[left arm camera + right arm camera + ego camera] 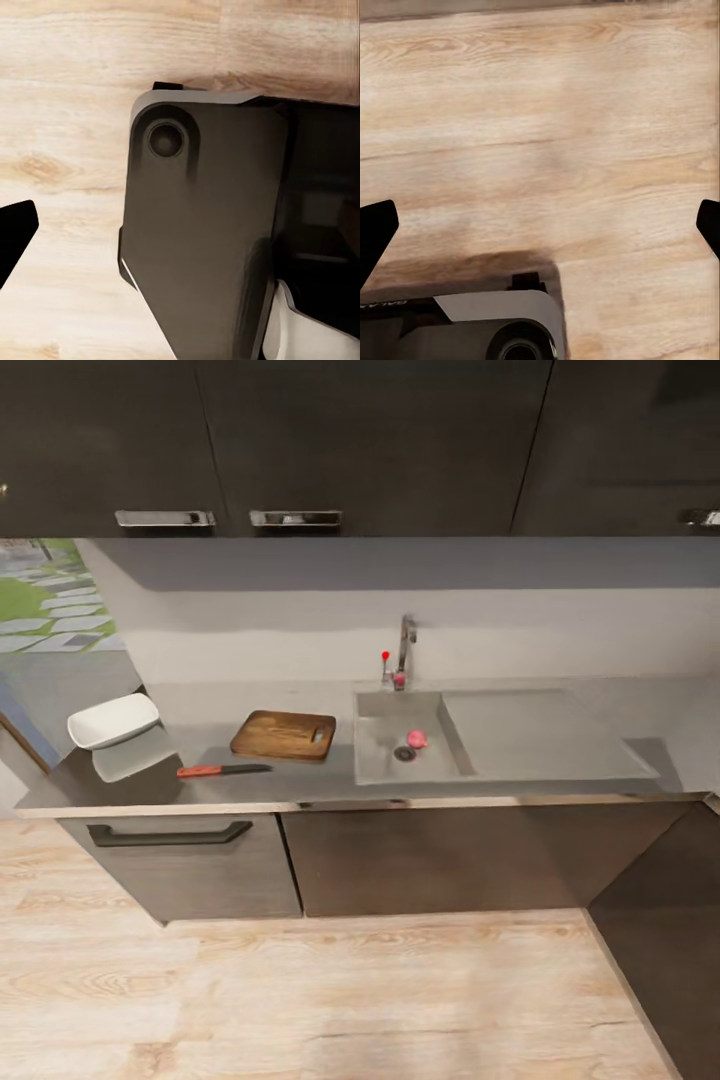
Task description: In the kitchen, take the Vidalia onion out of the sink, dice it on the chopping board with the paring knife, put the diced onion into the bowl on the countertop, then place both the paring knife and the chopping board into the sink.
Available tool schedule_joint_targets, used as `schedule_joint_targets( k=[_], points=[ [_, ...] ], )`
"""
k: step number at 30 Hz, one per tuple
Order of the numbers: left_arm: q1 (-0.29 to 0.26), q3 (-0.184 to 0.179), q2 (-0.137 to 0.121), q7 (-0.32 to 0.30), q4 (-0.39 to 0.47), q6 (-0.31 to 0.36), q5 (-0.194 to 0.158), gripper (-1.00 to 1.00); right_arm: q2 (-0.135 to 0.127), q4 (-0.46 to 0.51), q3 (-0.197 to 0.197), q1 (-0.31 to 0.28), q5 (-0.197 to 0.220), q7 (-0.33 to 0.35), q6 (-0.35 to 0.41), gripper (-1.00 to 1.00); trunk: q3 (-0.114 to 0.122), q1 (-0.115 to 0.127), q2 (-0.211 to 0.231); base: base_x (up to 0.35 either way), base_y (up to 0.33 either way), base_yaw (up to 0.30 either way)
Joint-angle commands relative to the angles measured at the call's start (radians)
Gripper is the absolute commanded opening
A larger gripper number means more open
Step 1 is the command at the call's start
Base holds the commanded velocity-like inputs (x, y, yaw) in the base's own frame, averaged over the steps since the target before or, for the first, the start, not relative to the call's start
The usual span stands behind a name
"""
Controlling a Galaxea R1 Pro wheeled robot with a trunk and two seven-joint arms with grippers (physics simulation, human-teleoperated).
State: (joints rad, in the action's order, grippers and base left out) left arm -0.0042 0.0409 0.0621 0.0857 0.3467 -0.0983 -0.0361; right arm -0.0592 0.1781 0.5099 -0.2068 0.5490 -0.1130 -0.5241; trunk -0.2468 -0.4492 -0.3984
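The Vidalia onion (417,739), a small pink-white bulb, lies in the sink (385,708) beside the round drain. Left of the basin, the brown chopping board (284,735) lies flat on the countertop (300,785). The red-handled paring knife (222,770) lies in front of the board, near the counter's front edge. At the counter's far left end stands the white bowl (113,720). My right gripper (541,229) hangs open over the wooden floor, a black fingertip (375,234) at each side. My left gripper (180,232) shows one fingertip (15,238) set wide, above the floor and my own base.
A chrome tap (405,645) with a red-tipped lever stands behind the basin, and the drainboard (540,735) runs to its right. Dark wall cabinets (300,440) hang above the counter. A stretch of wooden floor (300,1000) lies between me and the base cabinets.
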Motion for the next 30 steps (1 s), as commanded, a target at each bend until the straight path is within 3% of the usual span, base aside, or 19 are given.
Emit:
schedule_joint_targets(
  k=[1, 10, 18, 30],
  points=[
    [0.0, 0.004, 0.001, 0.0, 0.0, -0.003, -0.004, 1.0, -0.001, 0.001, 0.009, 0.0, 0.002, -0.008, 0.0, 1.0, -0.002, -0.001, -0.002, 0.183, -0.278, 0.174],
    [0.0, 0.005, 0.001, 0.0, -0.001, -0.003, -0.004, 1.0, -0.002, 0.001, 0.009, 0.0, 0.002, -0.008, 0.0, 1.0, -0.002, -0.001, -0.002, 0.188, -0.276, 0.135],
    [0.0, 0.004, 0.002, 0.001, -0.002, -0.003, -0.004, 1.0, -0.002, 0.001, 0.009, 0.0, 0.002, -0.008, 0.0, 1.0, -0.002, -0.001, -0.002, 0.155, -0.276, 0.008],
    [0.0, 0.004, 0.002, 0.001, -0.002, -0.003, -0.004, 1.0, -0.002, 0.001, 0.009, 0.0, 0.002, -0.008, 0.0, 1.0, 0.0, -0.001, -0.002, 0.015, -0.232, -0.053]
  ],
)
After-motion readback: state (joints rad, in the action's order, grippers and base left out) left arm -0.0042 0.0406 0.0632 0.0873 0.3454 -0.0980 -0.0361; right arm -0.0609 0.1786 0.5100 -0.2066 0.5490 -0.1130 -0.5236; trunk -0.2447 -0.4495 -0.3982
